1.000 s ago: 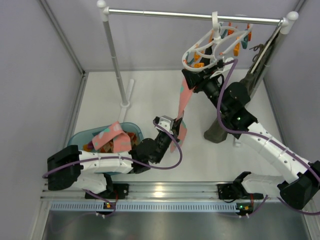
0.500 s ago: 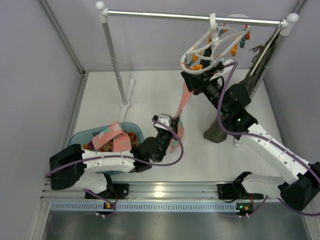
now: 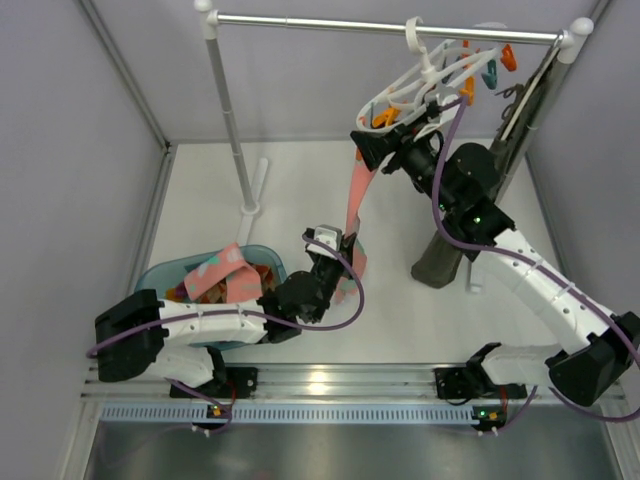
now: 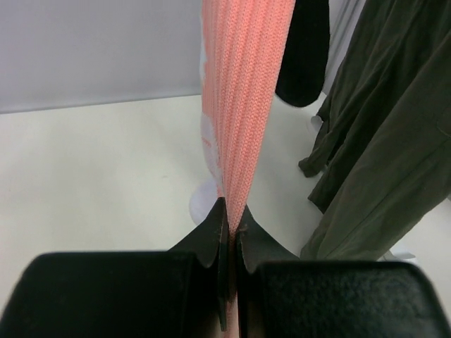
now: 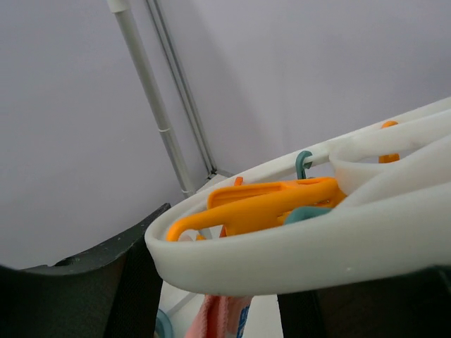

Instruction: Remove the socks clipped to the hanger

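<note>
White tabletop (image 3: 300, 190), grey walls. We note the left gripper (image 4: 230, 211) stays clamped on the middle of the pink sock (image 3: 355, 200), centre of the top view. The sock runs taut up to the hanger (image 3: 420, 80), upper right. Since a second ago the hanger has tipped steeper and its hook has slid left along the rail (image 3: 320, 22). The right gripper (image 3: 368, 150) sits at the hanger's rim; whether it grips, we cannot tell. We judge the sock not yet freed.

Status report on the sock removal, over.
Left gripper shut on pink sock, mid-length. Right gripper open at white clip hanger. Sock runs up to hanger. Olive garment hanging close beside.
</note>
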Controlling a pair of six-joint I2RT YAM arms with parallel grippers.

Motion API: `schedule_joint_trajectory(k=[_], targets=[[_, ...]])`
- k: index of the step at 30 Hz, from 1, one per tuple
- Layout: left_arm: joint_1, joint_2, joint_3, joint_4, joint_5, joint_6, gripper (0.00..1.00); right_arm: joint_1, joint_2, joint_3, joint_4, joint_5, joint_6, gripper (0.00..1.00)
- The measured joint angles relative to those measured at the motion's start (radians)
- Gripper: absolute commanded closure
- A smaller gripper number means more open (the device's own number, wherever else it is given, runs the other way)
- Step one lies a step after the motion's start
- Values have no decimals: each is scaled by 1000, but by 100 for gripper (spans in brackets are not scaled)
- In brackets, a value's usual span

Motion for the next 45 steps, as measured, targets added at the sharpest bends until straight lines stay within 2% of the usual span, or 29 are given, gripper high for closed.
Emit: schedule_joint_trajectory(k=[5, 10, 16, 17, 20, 21, 26, 31, 38, 45], targets=[[0, 0, 2, -13, 11, 0, 100, -2, 8, -10, -12, 29, 5, 49], [1, 6, 19, -19, 18, 1, 100, -1, -22, -88, 1, 113, 16, 47], [1, 8, 30, -31, 29, 0, 100, 2, -21, -90, 0, 148, 27, 46], [1, 8, 32, -32, 34, 0, 100, 3, -21, -90, 1, 151, 28, 45], [1, 8, 35, -40, 45, -5, 100, 4, -23, -111, 34, 158, 32, 28], [1, 9, 37, -43, 48, -5, 100, 4, -26, -130, 55, 160, 34, 25], [1, 25, 52, -50, 61, -5, 100, 4, -92, -265, 129, 163, 43, 23], [1, 39, 54, -52, 93, -11, 100, 4, -158, -302, 186, 154, 34, 24], [-3, 67, 70, -53, 151, -34, 100, 4, -135, -288, 188, 143, 8, 27], [-15, 75, 83, -51, 232, -43, 100, 4, -91, -263, 196, 126, -18, 43]])
